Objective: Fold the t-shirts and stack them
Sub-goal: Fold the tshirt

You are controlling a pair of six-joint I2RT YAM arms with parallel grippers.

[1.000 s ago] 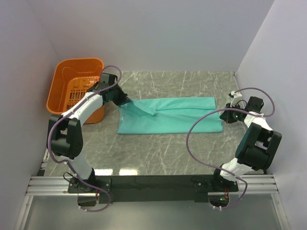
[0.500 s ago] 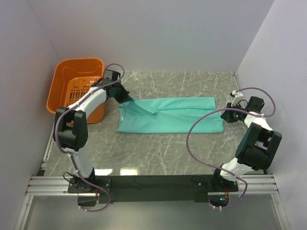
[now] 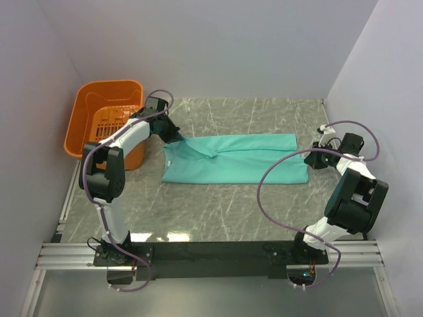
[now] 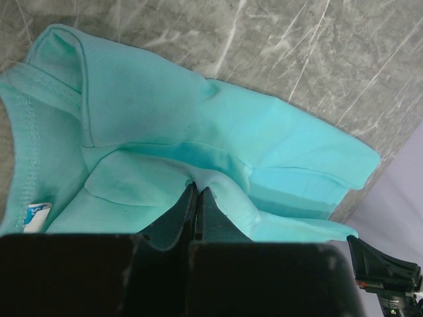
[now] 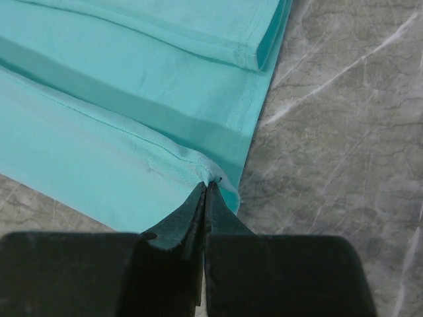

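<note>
A teal-green t-shirt (image 3: 231,158) lies folded into a long band across the marble table, its neck end at the left. My left gripper (image 3: 178,139) is shut on a pinch of fabric at that left end; in the left wrist view the t-shirt (image 4: 165,125) bunches up at the closed left gripper (image 4: 198,190), and a small white label (image 4: 36,214) shows at the neck. My right gripper (image 3: 308,157) is shut on the hem corner at the right end. There the t-shirt (image 5: 132,86) meets the closed right gripper (image 5: 206,186).
An orange plastic basket (image 3: 99,125) stands at the back left, just beside the left arm. White walls close in the table on the left, back and right. Bare marble (image 3: 225,211) lies between the shirt and the arm bases.
The left arm has lowered its gripper a little, keeping the pinched left end of the shirt in about the same place. The right arm has held still.
</note>
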